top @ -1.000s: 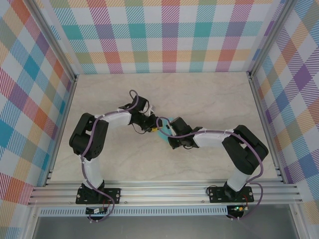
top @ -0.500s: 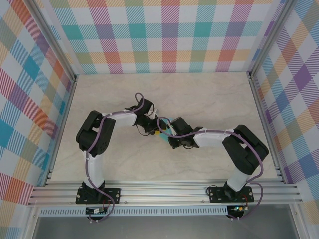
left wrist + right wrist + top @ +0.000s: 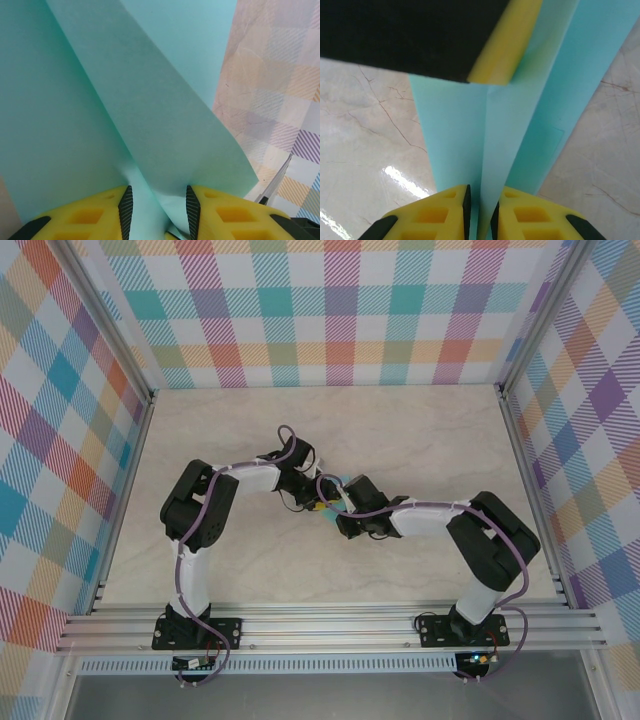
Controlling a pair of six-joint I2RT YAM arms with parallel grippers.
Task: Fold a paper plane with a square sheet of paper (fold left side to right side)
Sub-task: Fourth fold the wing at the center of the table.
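Observation:
The turquoise sheet of paper (image 3: 100, 100) is folded into long creased flaps, and it lies mid-table between both arms. In the left wrist view my left gripper (image 3: 158, 195) stands open, its yellow fingers (image 3: 90, 215) apart around a raised flap that sits loosely between them. In the right wrist view my right gripper (image 3: 480, 195) is shut on the paper's upright centre ridge (image 3: 495, 150), its pads nearly together. The left gripper's yellow finger (image 3: 507, 50) reaches over the paper. From above, the left gripper (image 3: 312, 502) and right gripper (image 3: 335, 508) meet nose to nose.
The pale marble tabletop (image 3: 420, 440) lies bare around the arms. Checked walls (image 3: 330, 310) and aluminium rails (image 3: 330, 625) bound it. A purple cable (image 3: 290, 440) loops above the left wrist.
The left arm's elbow has swung right and its wrist has edged toward the front. The left jaws have parted a little, and the right jaws have eased slightly.

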